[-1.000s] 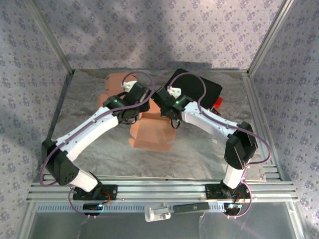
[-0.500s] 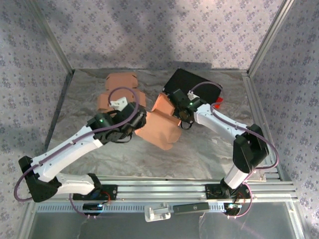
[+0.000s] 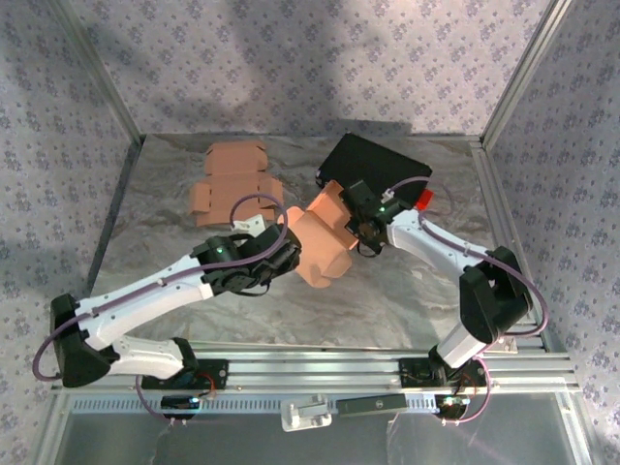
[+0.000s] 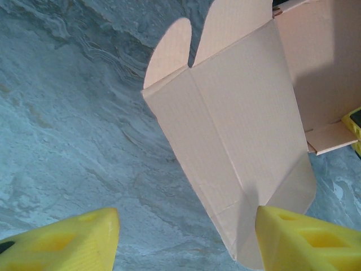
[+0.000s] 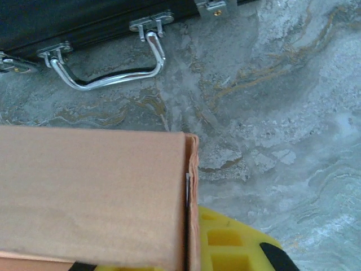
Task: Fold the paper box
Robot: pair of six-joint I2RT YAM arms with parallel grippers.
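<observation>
The paper box (image 3: 320,242) stands near the middle of the worktop (image 3: 407,305). Behind it and to the left, toward the far left corner, lies a flat cardboard blank (image 3: 232,182). Behind it to the right, by the far edge, lies a case (image 3: 373,170), with its handle (image 5: 110,70) toward the box.

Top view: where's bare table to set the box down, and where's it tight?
Free: the near strip of table in front of the paper box; the left margin beside the flat cardboard blank. Crowded: centre to far right, where the box, right gripper and black case bunch together.
</observation>
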